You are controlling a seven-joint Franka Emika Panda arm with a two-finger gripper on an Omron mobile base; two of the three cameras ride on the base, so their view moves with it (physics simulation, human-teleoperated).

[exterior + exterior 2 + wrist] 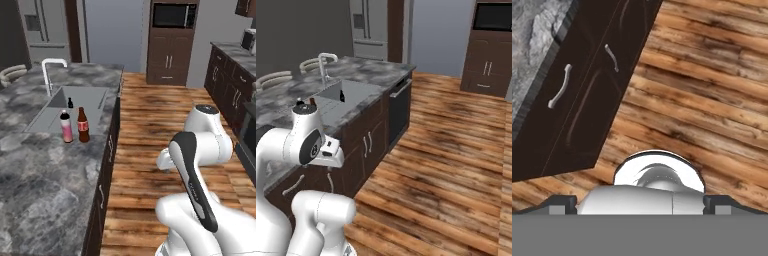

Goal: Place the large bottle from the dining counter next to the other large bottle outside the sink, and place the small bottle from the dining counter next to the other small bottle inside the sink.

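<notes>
A: Marbled stone runs down the left side of the left base view: that's the dining counter [40,165], on dark cabinets, with plank flooring to its right. Working left to right, what's on it?

B: At about ten o'clock, the white faucet [50,72] arches over the sink [55,112]. A small dark bottle [70,102] stands inside the basin. Just outside the basin's near edge stands the pale cream-pink large bottle [66,127], and just beside it, on its right, the dark-brown large bottle [83,125] with the red label. They're close; I can't tell whether they touch.

A: So the large one looks placed. And the second small bottle?

B: I can't pick it out in these pictures. I'd judge that half still open.

A: The arm?

B: Folded over the floor at three to five o'clock, well apart from the bottles. In the hand view the gripper [639,202] looks down at planks and cabinet doors [587,95]; its jaws stand spread fully wide, with nothing between them.

A: Risks?

B: A swing back toward the sink could clip the two tall bottles; they're narrow and upright near the rim, so a brush would likely topple them. The faucet crowds any reach into the basin.
</notes>
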